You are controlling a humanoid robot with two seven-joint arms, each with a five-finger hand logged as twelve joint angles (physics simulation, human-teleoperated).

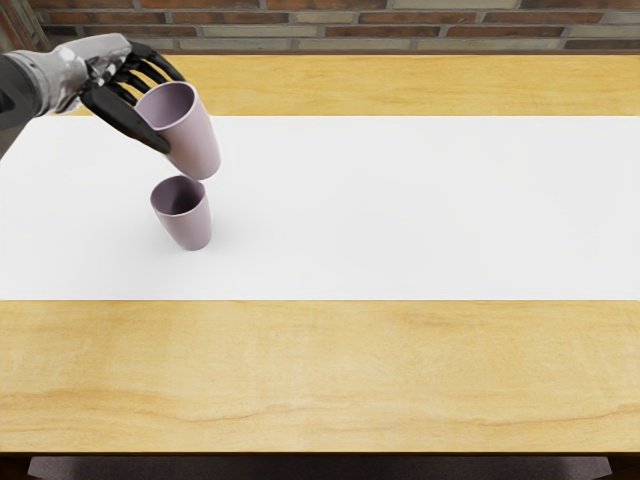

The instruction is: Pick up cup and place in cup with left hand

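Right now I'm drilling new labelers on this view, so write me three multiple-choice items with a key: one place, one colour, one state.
1. Where does the lower cup stand?
A) On bare wood
B) On the white strip
C) Against the bricks

2. What colour is the upper cup?
A) Pale pinkish purple
B) Green
C) Yellow

3. What is the state of the left robot hand?
A) Spread and empty
B) Curled and empty
C) Grasping a cup

Key:
1 B: white surrounds its base.
2 A: its outer wall shows that tint.
3 C: thumb and fingers close around the upper cup.
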